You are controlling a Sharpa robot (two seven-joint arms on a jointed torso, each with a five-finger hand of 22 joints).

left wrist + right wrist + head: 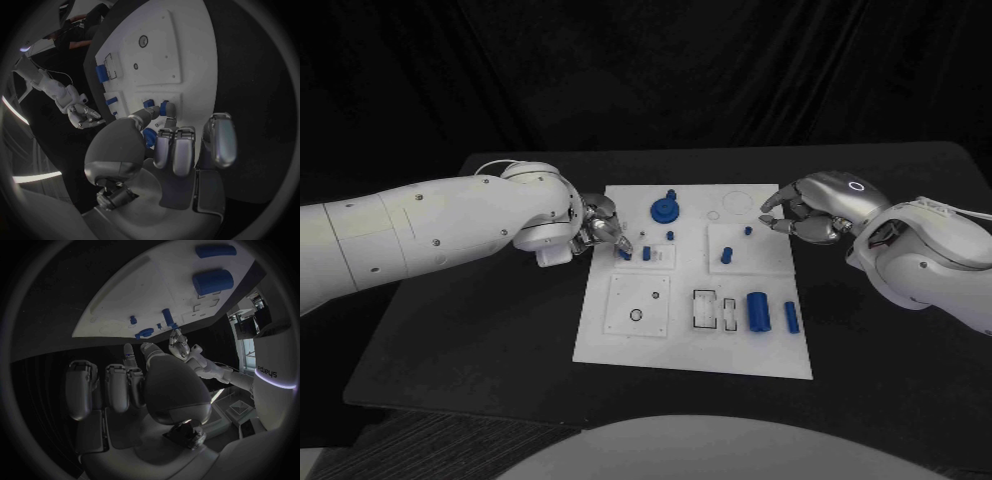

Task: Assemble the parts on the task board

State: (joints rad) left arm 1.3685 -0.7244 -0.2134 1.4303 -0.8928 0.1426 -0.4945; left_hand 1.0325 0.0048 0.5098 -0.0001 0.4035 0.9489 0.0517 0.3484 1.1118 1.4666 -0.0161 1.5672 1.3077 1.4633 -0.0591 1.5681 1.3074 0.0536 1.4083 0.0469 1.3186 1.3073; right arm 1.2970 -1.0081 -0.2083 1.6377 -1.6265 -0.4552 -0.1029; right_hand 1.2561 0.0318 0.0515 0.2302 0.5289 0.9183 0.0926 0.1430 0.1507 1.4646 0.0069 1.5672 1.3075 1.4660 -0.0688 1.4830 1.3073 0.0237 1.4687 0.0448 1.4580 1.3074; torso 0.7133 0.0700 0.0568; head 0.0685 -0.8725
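Left robot hand (599, 228) sits at task board (632, 340) 9 o'clock edge, fingertips pinching small blue peg (623, 252), long axis upright. Right robot hand (805, 212) hovers at 2 o'clock corner, fingers curled, holding nothing. Left is nearer.

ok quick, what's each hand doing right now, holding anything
Left hand: fingertips at a small blue peg on the white task board; a firm grip cannot be told.
Right hand: fingers curled in, nothing seen in them.
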